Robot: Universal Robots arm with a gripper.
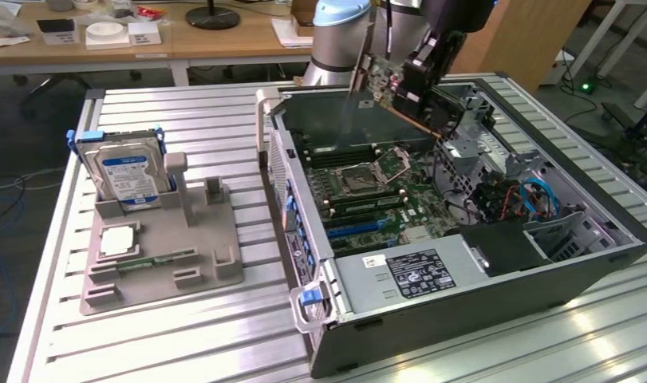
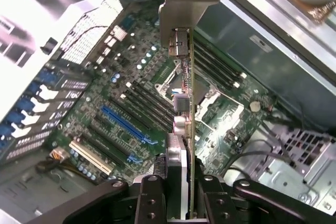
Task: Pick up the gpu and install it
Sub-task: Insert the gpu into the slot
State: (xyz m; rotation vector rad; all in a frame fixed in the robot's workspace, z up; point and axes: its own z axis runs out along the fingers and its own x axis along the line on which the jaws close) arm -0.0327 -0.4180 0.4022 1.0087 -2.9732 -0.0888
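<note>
Exterior view: claw (image 1: 428,70) clamped on the gpu (image 1: 392,92) — card tilted in the air over the open case (image 1: 462,311) on the desk (image 1: 174,335). Wrist view: gpu edge-on between the fingers (image 2: 149,198), bracket (image 2: 181,3) at the end away from them — clear above the motherboard (image 2: 105,93) and blue slot (image 2: 123,121).

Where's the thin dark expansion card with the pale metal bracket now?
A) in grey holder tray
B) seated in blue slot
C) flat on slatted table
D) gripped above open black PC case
D: the gripper holds the dark expansion card above the open black PC case; its long blue slot is bare.
</note>
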